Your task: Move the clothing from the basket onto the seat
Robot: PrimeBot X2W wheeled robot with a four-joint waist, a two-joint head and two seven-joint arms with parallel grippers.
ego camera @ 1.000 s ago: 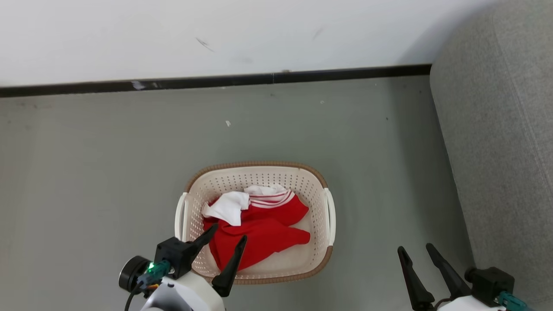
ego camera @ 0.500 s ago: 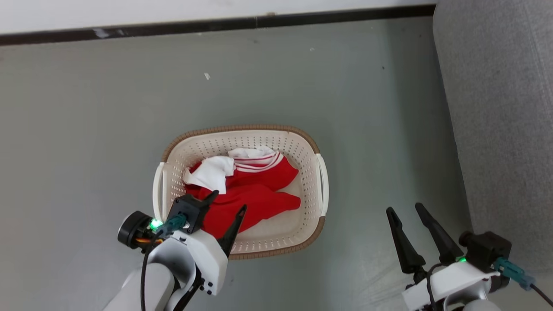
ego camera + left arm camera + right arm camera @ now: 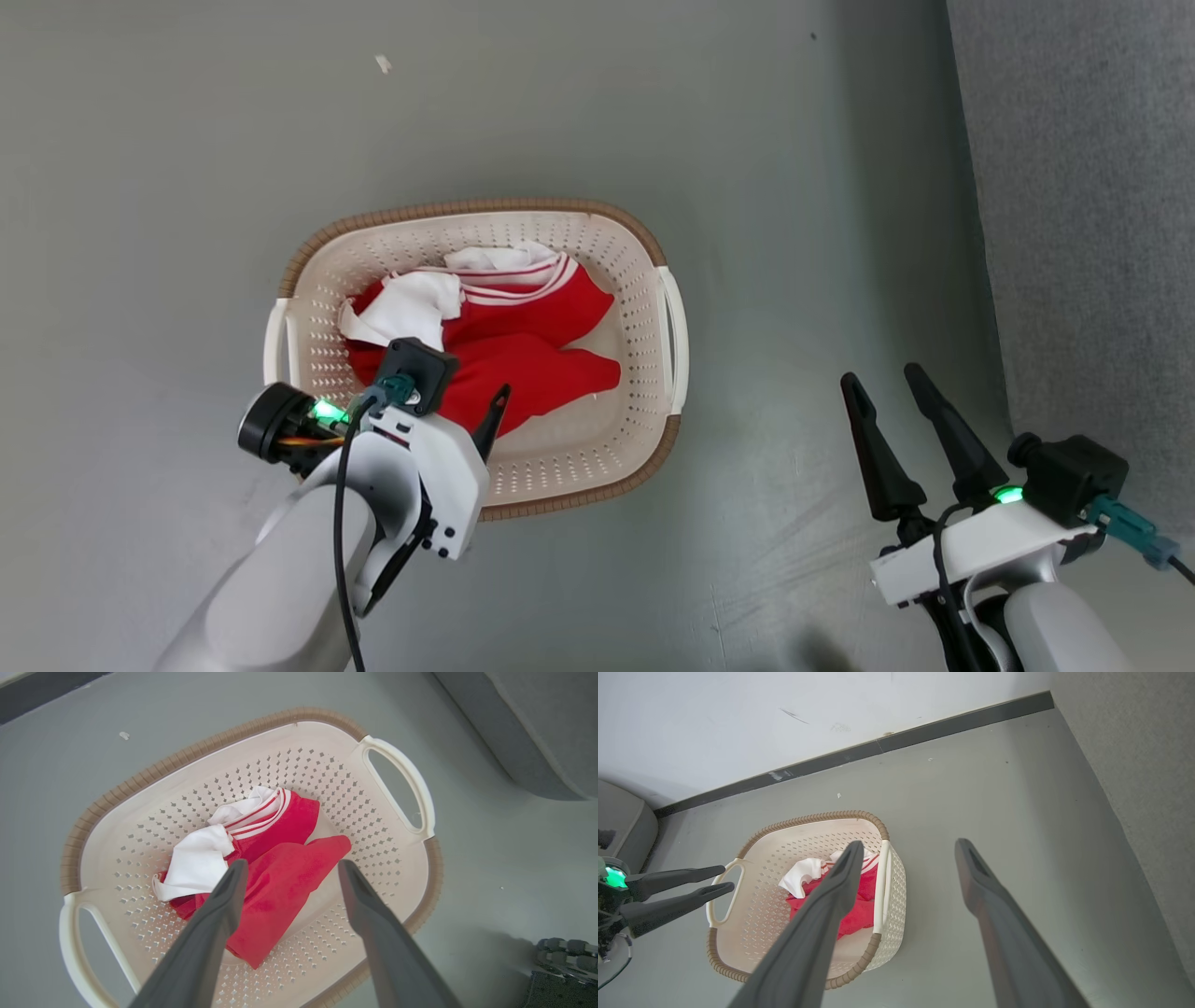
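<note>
Left claw (image 3: 292,864) has pushed in over the rim of the basket (image 3: 467,205), spread wide and empty above the clothing (image 3: 532,322) heaped inside; drop onto the thick red fold, pinch deep before lifting.

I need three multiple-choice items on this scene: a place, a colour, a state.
1. Relative to the basket, the seat is on the robot's: A left; B right; C back.
2. The clothing is mostly: A red; B green; C yellow.
3. The left gripper is: A shut on the clothing; B shut on the basket; C open, empty.
B, the seat lies along the head view's right edge; A, red fabric with white panels; C, its fingers stand apart above the clothing.
</note>
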